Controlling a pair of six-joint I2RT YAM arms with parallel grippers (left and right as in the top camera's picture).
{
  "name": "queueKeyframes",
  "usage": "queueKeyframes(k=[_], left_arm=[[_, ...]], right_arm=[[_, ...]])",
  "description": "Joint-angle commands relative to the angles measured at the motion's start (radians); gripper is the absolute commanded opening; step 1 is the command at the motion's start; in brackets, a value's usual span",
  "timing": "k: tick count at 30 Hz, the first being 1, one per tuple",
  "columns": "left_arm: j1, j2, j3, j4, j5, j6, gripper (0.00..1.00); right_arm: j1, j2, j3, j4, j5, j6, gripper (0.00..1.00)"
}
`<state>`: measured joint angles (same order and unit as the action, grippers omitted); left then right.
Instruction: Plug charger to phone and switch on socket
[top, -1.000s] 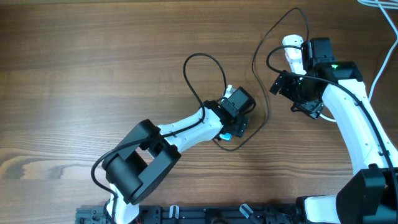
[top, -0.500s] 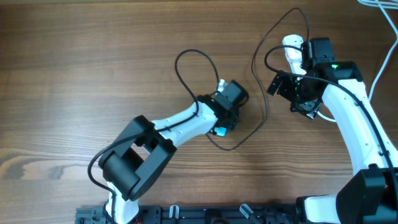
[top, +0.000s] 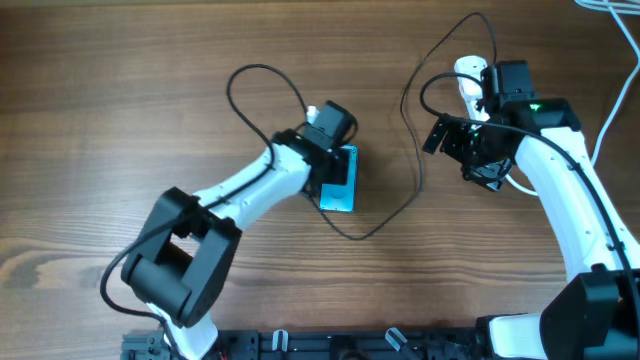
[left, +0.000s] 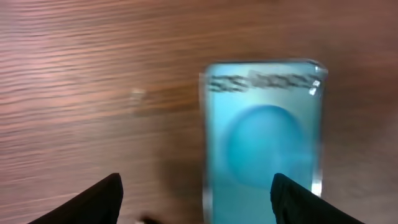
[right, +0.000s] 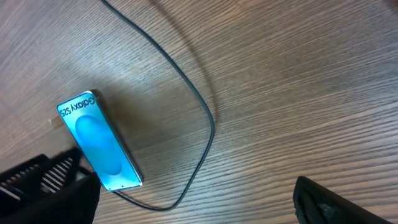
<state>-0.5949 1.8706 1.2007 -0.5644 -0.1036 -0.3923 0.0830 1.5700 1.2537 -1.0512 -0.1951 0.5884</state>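
Plug-in pending. L hand (left: 199, 196) open above phone (left: 264, 137); R hand (right: 193, 193) open, empty. Next: grip phone with L hand.

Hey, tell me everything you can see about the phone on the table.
The phone is a small, slim rectangular smartphone with a glossy teal-blue screen showing a lighter oval and a white strip with Galaxy lettering at one end. It lies flat, screen up, on the wooden table. The left gripper hovers over it with jaws apart, not clamping it. The black charger cable reaches the end opposite the text strip; whether it is plugged in cannot be told.
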Motion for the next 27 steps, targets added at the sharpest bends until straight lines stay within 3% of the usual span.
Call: queueKeyframes(k=[1,2,6,11,16,27], left_arm=[[0.063,-0.017,-0.007,-0.022,0.008,-0.042,0.67],[0.071,-0.017,-0.007,-0.033,0.008,-0.042,0.63],[0.069,-0.017,-0.007,-0.103,0.008,-0.034,0.22],[0.035,-0.016,-0.007,-0.107,0.070,-0.035,0.05],[-0.016,-0.016,-0.007,-0.069,0.201,-0.079,0.04],[-0.158,0.033,-0.007,-0.040,0.204,-0.095,0.04]], right_arm=[[0.016,-0.003,0.001,-0.006,-0.016,-0.013,1.00],[0.017,-0.003,0.001,-0.014,-0.016,-0.014,1.00],[0.018,-0.003,0.001,-0.036,-0.011,-0.044,1.00],[0.018,-0.003,0.001,-0.045,0.012,-0.065,1.00],[0.018,-0.003,0.001,-0.046,0.071,-0.060,1.00],[0.018,-0.003,0.001,-0.059,0.102,-0.038,1.00]])
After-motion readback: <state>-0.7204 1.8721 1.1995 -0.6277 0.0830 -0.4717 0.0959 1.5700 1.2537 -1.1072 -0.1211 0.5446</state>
